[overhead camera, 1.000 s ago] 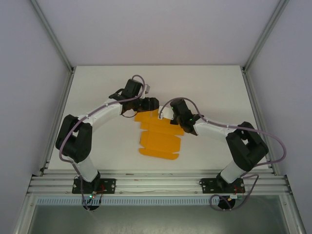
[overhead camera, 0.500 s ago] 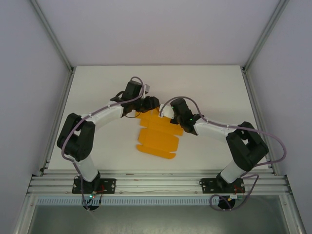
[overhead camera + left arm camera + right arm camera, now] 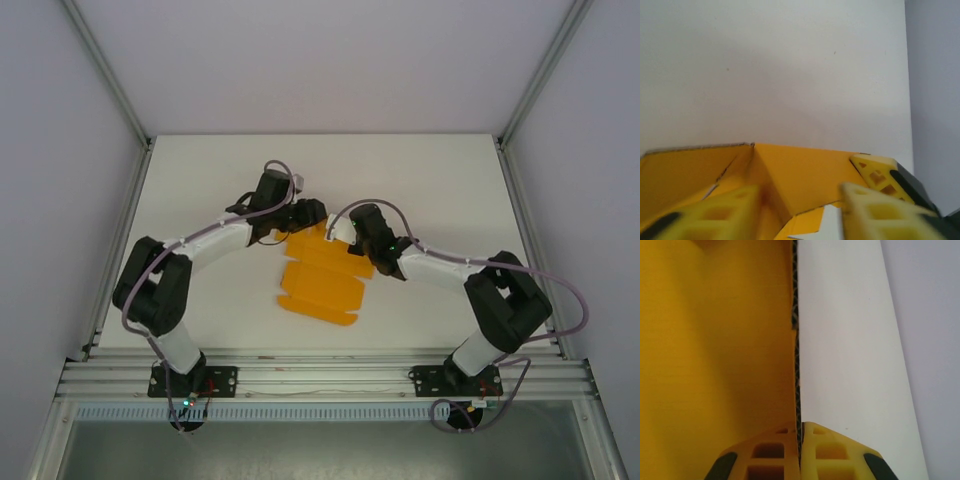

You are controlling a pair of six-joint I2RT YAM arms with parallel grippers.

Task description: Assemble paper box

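The paper box [image 3: 322, 280] is an orange-yellow creased card sheet lying mid-table, its far end raised between the two arms. My right gripper [image 3: 352, 243] is shut on the right side flap. In the right wrist view the card's edge [image 3: 795, 340] runs straight up from between the closed fingertips of the right gripper [image 3: 801, 437]. My left gripper [image 3: 306, 217] is at the sheet's far end. In the left wrist view the left gripper [image 3: 800, 215] is open, with a folded upright flap [image 3: 805, 175] just beyond its blurred fingers [image 3: 720, 215].
White tabletop [image 3: 420, 180] stretches around the sheet, bounded by aluminium frame posts [image 3: 520, 170] and grey walls. A metal rail [image 3: 320, 375] runs along the near edge by the arm bases. A yellow fingertip of the right gripper [image 3: 875, 175] shows beside the flap.
The left gripper has hardly moved but is closer to the far flap. The sheet has shifted a little left and away, its far flaps standing more upright. The right gripper keeps its hold.
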